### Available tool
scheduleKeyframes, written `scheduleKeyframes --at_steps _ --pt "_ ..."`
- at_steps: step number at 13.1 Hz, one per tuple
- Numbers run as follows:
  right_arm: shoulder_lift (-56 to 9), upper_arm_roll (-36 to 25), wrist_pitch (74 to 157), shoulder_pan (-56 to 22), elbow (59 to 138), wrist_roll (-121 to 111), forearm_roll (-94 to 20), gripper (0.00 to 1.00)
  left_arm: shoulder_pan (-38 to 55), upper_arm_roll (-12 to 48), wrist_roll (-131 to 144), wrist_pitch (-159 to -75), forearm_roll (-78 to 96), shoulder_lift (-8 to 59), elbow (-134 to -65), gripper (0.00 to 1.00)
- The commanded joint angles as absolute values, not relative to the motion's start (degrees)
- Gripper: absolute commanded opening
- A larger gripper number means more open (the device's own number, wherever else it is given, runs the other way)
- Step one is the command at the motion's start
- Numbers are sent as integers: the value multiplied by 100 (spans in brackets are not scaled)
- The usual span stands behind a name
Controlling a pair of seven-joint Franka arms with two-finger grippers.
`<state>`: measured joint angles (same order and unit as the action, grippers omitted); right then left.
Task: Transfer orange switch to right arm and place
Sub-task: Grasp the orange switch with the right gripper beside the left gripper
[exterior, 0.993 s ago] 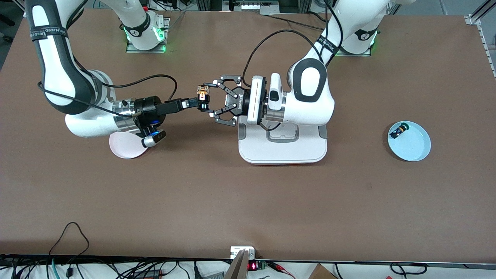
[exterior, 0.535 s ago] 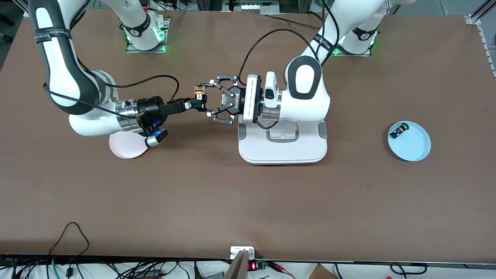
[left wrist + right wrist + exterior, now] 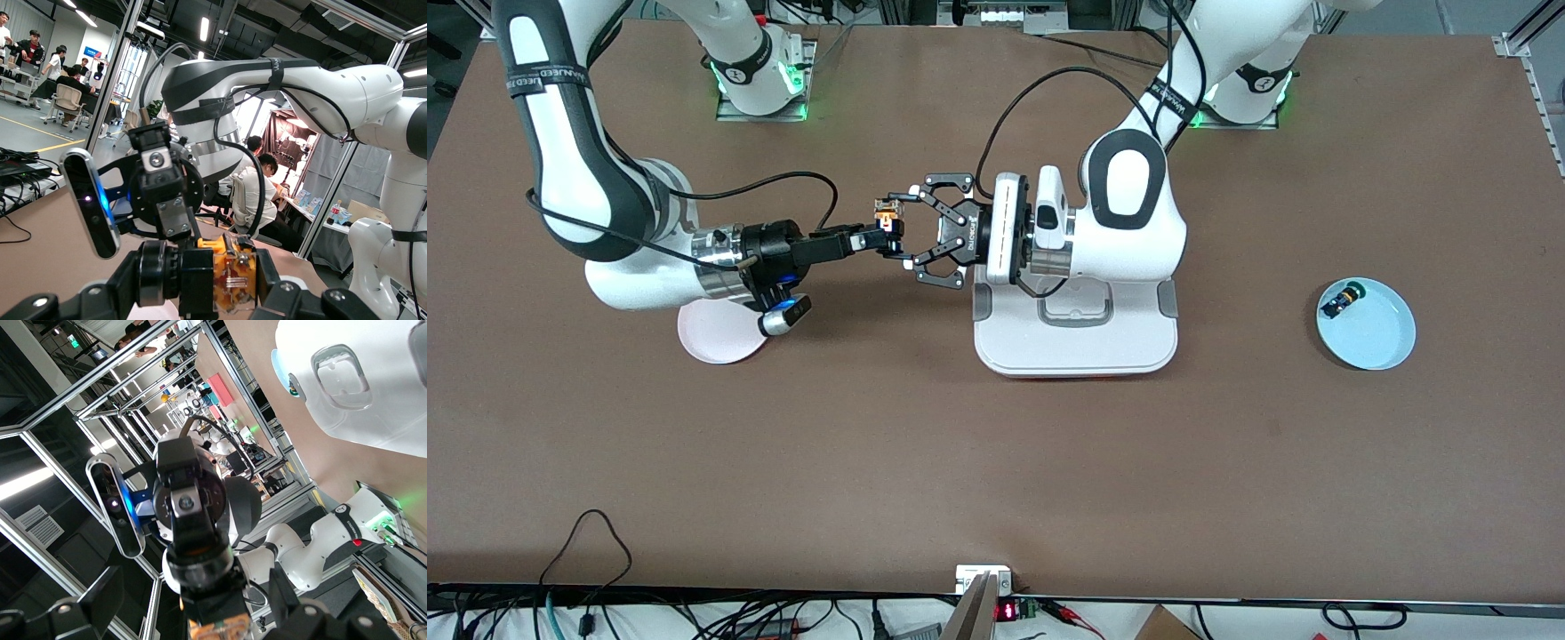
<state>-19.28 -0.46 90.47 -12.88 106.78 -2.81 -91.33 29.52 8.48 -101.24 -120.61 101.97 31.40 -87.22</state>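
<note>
The orange switch hangs in the air between the two grippers, over bare table between the pink plate and the white tray. My left gripper, with black open-link fingers, is shut on it end to end; the left wrist view shows the orange body pressed between its pads. My right gripper, slim and black, reaches in from the right arm's end beside the switch's black part. In the right wrist view the switch sits between its fingers, which stand apart from it.
A white tray lies under the left wrist. A pink plate lies under the right wrist. A light blue plate toward the left arm's end holds a blue-and-black part.
The left gripper with the switch has shifted a little toward the right arm's end, closing on the right gripper. The right arm has shifted slightly. The grip looks unchanged.
</note>
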Motion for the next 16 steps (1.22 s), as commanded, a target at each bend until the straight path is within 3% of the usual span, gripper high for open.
scheduleKeyframes --at_steps 1,7,12,16 --pt "-1635 -18 9044 -1239 11013 -237 -9264 94 2962 826 -10151 -12085 10274 3120 -8736 0" --pt "-1652 -18 9088 -1230 10995 -272 -9264 81 2962 826 -10151 -12085 10274 3120 -8736 0" --pt "-1696 -18 9132 -1257 10951 -334 -9308 41 2962 826 -10151 -12085 10274 3120 -8736 0" --pt "-1696 -18 9123 -1248 10934 -351 -9316 33 2953 826 -10151 -12076 10274 3120 -8736 0"
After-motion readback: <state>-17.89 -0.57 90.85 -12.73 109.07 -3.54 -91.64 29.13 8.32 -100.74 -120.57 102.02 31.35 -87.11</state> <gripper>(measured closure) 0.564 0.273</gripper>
